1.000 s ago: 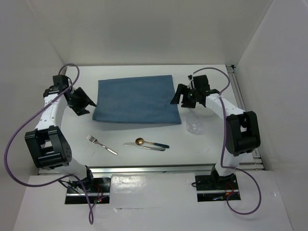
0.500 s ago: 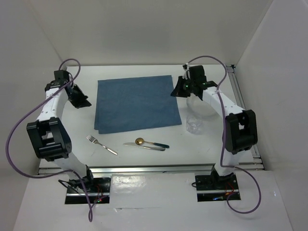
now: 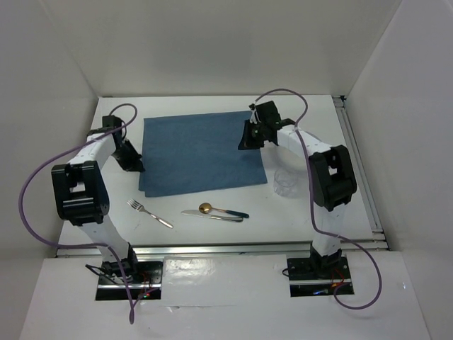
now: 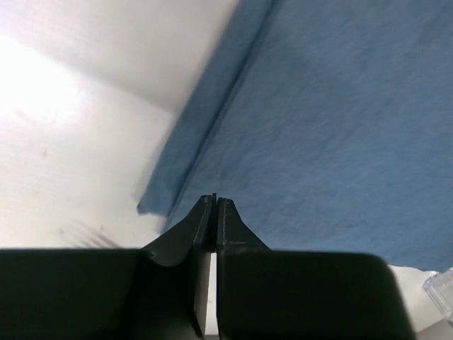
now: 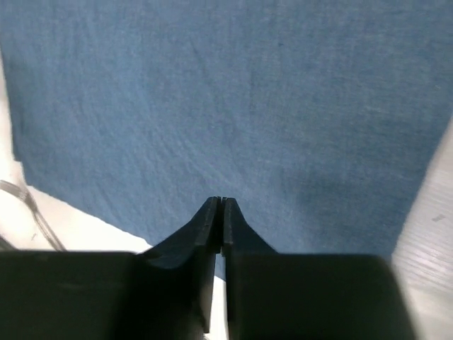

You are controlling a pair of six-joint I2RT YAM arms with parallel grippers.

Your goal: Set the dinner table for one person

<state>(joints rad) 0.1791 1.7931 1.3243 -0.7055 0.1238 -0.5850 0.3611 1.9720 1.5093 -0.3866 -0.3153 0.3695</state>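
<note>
The white dinner table (image 3: 191, 105) holds a blue cloth placemat (image 3: 198, 152) at its middle. My left gripper (image 3: 132, 159) is shut at the mat's left edge. In the left wrist view its tips (image 4: 215, 200) sit over the placemat (image 4: 333, 127), beside a folded strip along that edge. My right gripper (image 3: 245, 139) is shut over the mat's right side; its tips (image 5: 221, 201) show only the blue cloth (image 5: 233, 99) behind them. I cannot tell whether either gripper touches the cloth, and nothing shows between the jaws.
In front of the mat lie a fork (image 3: 149, 213), a knife (image 3: 212, 217) and a gold-bowled spoon (image 3: 221, 210). A clear glass (image 3: 285, 182) stands by the mat's near right corner. Metal rails run along the right edge (image 3: 359, 166) and the front edge (image 3: 212, 248).
Both grippers went from open to shut and moved inward onto the mat's edges. The mat's near left corner shifted toward me a second ago and has stayed since.
</note>
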